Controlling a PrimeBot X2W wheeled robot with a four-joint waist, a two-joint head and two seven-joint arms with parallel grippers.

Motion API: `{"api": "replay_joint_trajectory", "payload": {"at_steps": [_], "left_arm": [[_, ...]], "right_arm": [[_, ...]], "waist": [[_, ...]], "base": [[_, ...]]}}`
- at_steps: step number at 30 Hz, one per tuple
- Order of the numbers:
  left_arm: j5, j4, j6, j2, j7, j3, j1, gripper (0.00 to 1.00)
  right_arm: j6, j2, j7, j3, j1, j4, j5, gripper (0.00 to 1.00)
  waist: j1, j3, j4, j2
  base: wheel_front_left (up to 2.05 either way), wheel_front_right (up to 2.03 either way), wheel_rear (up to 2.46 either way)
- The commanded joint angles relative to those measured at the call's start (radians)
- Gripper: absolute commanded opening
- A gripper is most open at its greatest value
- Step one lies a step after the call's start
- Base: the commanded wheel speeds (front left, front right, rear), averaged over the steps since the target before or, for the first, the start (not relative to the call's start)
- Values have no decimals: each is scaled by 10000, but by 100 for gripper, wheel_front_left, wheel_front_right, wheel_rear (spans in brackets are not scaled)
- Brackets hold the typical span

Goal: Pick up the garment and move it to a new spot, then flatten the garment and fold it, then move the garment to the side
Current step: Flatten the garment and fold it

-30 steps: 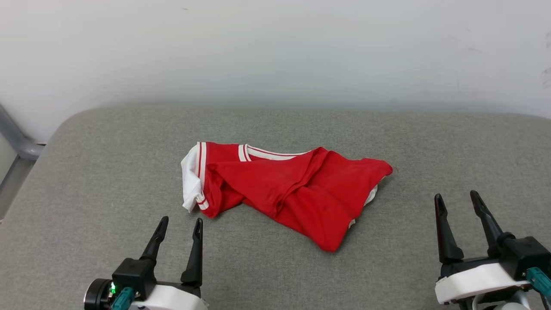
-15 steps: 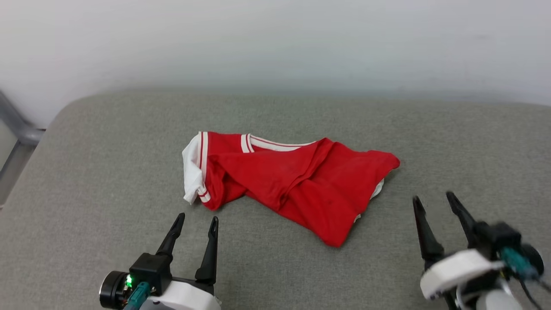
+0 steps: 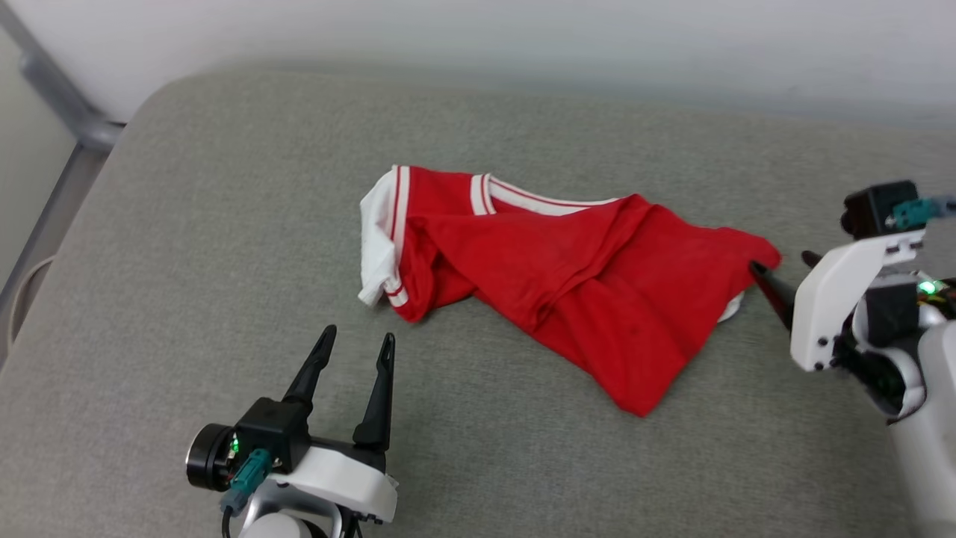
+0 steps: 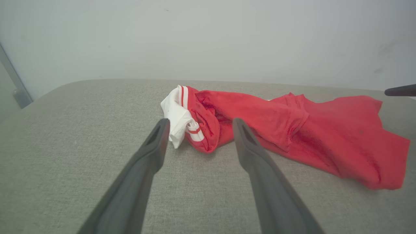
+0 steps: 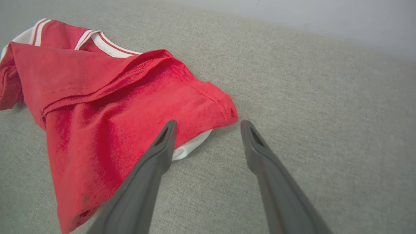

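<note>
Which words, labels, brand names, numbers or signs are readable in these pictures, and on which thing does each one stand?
None can be read.
The crumpled red shirt shows only plain cloth with striped edges; no lettering is on the sides that face the cameras.
The grey cushion and the wall carry no writing.

Soft even light (faint blur)

Left end effector (image 3: 358, 338) low, jaws apart, pointing forward. Right end effector (image 3: 780, 263) jaws apart, seemingly angled leftward.
</note>
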Motion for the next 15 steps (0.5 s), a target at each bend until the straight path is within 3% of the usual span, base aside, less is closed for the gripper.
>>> {"api": "replay_joint_trajectory", "payload": {"at_steps": [1,2,5,15], "left_arm": [[38,23,-27,-6,-27,-11,-149,100],[42,60,-67,-58,-27,-47,-302,100],[52,84,-102,-88,-27,-84,-373,100],[78,112,-96,-135,-27,-112,-534,100]], "right_arm": [[-10,-83,255,-47,-218,144,81,100],[-9,-147,833,-251,-655,495,107,100],[-9,-255,1039,-335,-947,809,-63,100],[-9,-138,926,-450,-1397,1613,-277,100]], "waist": [[-2,274,297,0],[-2,498,524,0],[-2,664,698,0],[-2,949,918,0]], "base": [[0,0,0],[0,0,0],[0,0,0],[0,0,0]]}}
